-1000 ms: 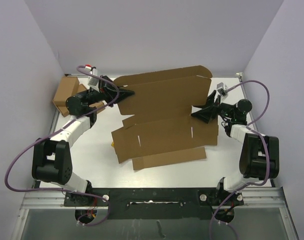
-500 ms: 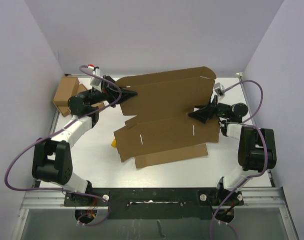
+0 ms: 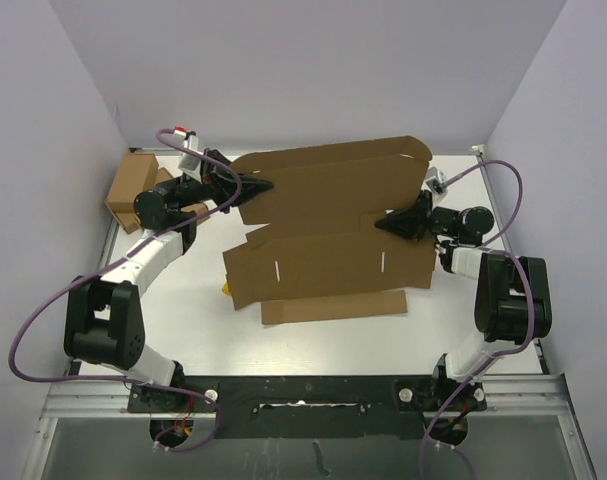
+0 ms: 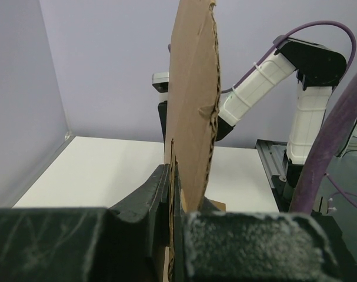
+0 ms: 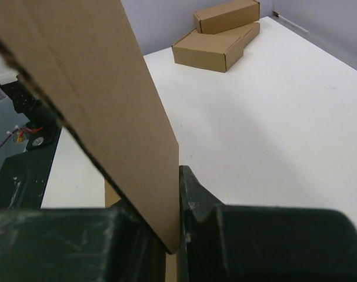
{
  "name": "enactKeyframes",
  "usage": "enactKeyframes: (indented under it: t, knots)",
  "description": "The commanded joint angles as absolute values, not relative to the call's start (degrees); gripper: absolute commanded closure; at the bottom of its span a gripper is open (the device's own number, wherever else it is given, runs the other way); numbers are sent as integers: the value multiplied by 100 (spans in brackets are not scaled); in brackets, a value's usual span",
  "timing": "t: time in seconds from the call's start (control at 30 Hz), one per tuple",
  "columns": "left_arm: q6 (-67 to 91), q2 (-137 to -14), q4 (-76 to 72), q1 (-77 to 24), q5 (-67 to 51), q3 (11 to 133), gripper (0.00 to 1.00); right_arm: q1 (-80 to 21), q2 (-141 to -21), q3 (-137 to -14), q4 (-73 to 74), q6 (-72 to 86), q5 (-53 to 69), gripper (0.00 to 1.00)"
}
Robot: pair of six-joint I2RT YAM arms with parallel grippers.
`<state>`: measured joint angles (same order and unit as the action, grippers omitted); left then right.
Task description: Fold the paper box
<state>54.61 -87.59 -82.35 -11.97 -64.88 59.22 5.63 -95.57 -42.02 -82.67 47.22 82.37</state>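
The paper box (image 3: pixel 328 230) is a large flat brown die-cut sheet with flaps and slits, held up by both grippers over the middle of the table. My left gripper (image 3: pixel 266 185) is shut on its upper-left edge; in the left wrist view the sheet (image 4: pixel 193 111) rises edge-on between the black fingers (image 4: pixel 146 197). My right gripper (image 3: pixel 383 225) is shut on the sheet's right side, at a notch. In the right wrist view a brown flap (image 5: pixel 102 100) is pinched against the right finger (image 5: pixel 193 197). The whole sheet looks lifted off the table.
Two small closed brown boxes (image 3: pixel 133 190) lie at the back left corner, also seen as boxes (image 5: pixel 216 38) in the right wrist view. A small yellow thing (image 3: pixel 225 289) peeks out under the sheet's left edge. Walls enclose the table on three sides.
My right gripper moved left onto the sheet's right notch and shut on it. The sheet shifted and straightened, its front flaps now lying more level. My left gripper kept its grip.
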Motion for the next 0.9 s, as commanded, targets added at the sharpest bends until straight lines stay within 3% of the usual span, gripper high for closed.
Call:
enactKeyframes:
  t: [0.0, 0.13, 0.17, 0.2, 0.27, 0.33, 0.5, 0.73, 0.87]
  knots:
    - [5546, -8596, -8672, -1178, -6143, 6167, 100, 520, -9357, -4289, -8528, 4676, 8227, 100]
    - [5533, -8669, -8675, -1030, -6152, 6123, 100, 602, -9387, -4371, -8545, 4732, 8351, 100]
    - [5524, -8695, -8675, -987, -6147, 6103, 100, 643, -9421, -4407, -8551, 4781, 8410, 92]
    - [5516, -8706, -8675, -958, -6137, 6081, 100, 699, -9456, -4444, -8566, 4822, 8446, 73]
    - [5482, -8705, -8675, -884, -6103, 6030, 100, 871, -9489, -4509, -8574, 4907, 8560, 46]
    - [5434, -8703, -8671, -815, -6037, 5943, 100, 1098, -9490, -4545, -8531, 4959, 8687, 36]
    - [5031, -8617, -8404, -728, -5867, 5623, 100, 1655, -9685, -4697, -8563, 5375, 9016, 31]
    - [4424, -8422, -7847, -729, -5602, 5340, 100, 2165, -9967, -5104, -8590, 6129, 9308, 30]
    - [4371, -8365, -7690, -729, -5457, 5335, 100, 2122, -9966, -5530, -8585, 7332, 8982, 31]
